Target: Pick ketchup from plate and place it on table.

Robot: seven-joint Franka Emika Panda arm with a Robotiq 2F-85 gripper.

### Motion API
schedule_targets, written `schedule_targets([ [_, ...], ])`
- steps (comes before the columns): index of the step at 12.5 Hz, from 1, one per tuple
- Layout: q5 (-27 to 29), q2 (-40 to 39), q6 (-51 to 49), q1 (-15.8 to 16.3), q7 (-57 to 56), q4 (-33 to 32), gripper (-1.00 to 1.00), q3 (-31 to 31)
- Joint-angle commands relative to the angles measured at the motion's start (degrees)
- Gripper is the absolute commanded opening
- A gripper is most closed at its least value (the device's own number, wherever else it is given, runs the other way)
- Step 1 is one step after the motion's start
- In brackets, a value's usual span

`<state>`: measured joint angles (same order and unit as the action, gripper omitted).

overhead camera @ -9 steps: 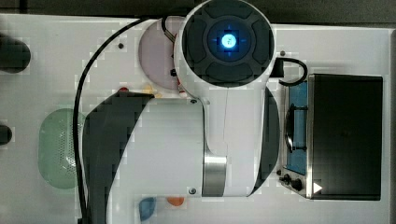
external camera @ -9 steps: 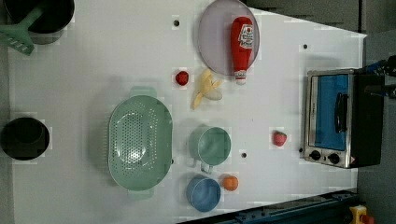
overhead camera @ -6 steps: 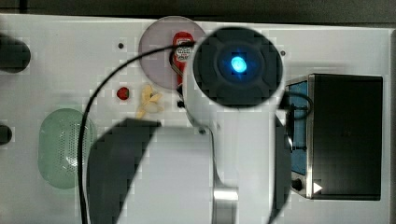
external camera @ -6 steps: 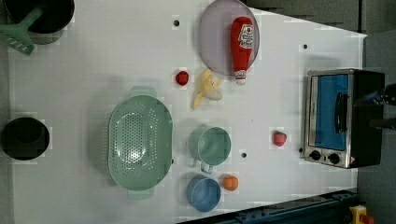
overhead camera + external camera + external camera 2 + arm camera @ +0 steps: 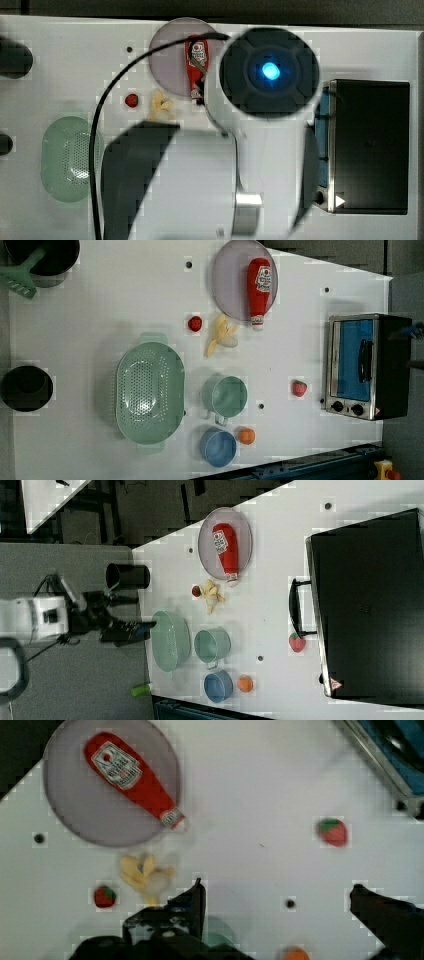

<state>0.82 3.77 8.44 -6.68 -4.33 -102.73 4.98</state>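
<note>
The ketchup (image 5: 260, 287), a red bottle with a white label, lies flat on the pale lilac plate (image 5: 230, 280) at the far edge of the white table (image 5: 125, 300). Its pale cap end hangs just over the plate's rim. From the wrist view I look down from high up on the ketchup (image 5: 132, 775) and the plate (image 5: 85, 810). My gripper (image 5: 277, 892) is open, its dark fingers (image 5: 197, 895) wide apart and holding nothing, well clear of the bottle. In the top view the arm's round dark cap (image 5: 270, 72) sits just to the right of the ketchup (image 5: 196, 65).
A peeled banana (image 5: 220, 335) and a strawberry (image 5: 195, 323) lie just off the plate. A green basket (image 5: 149, 392), green cup (image 5: 225, 395), blue bowl (image 5: 218, 446) and orange (image 5: 245, 435) stand nearer. A toaster oven (image 5: 367, 365) is at the left view's right, with another strawberry (image 5: 299, 388) beside it.
In the top view the arm has swung to the right and grown larger, uncovering the plate and the ketchup. Nothing on the table has moved in the left view.
</note>
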Motion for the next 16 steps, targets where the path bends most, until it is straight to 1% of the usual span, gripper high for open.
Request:
schedule_targets([
  [1,0.27,-8.23,3.06,0.86,-5.08,-0.64,1.0,1.12],
  [5,0.27,-16.62,9.23,1.39,-16.17,-0.39,1.0,2.0],
  [7,0.25,-20.05,13.65,1.84,-23.12,-0.29,1.0,2.12],
  [9,0.23,-23.27,17.38,2.19,-27.79,-0.27,1.0,2.12],
  [13,-0.29,-29.6,23.67,3.23,-28.75,0.34,1.0,2.13],
  [16,-1.85,-35.44,28.66,4.12,-29.16,3.66,1.0,2.12],
])
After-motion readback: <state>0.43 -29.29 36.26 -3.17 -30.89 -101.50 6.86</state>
